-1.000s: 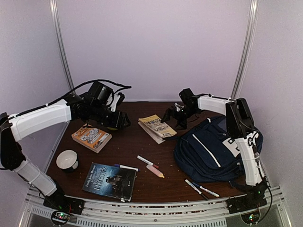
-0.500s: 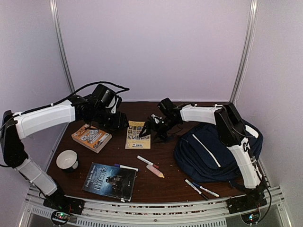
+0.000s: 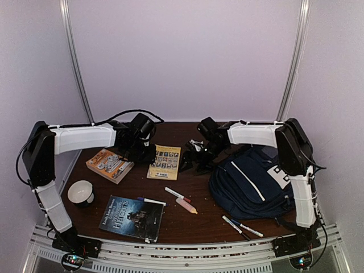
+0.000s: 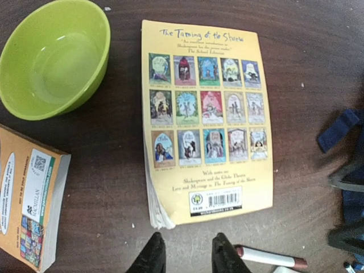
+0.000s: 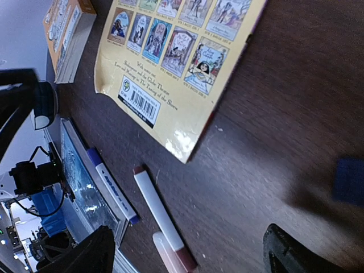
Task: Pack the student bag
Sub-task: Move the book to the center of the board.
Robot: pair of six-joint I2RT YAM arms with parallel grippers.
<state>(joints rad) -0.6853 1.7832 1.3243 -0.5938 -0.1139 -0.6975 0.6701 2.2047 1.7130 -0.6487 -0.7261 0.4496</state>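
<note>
The student bag, navy with a white stripe, lies at the right of the table; one of its straps shows at the edge of the left wrist view. A yellow paperback lies flat, back cover up, between the two arms. My left gripper hovers just off the book's near edge, its jaws partly open and empty. On the book's other side my right gripper stands wide open, holding nothing.
A green bowl and an orange book lie left of the paperback. Nearer the front are a white cup, a dark book, a white marker, a blue marker and two pens.
The yellow paperback, tilted up beside my right gripper a second ago, now lies flat on the table. The right gripper stayed wide open and moved left. My left gripper moved down and narrowed.
</note>
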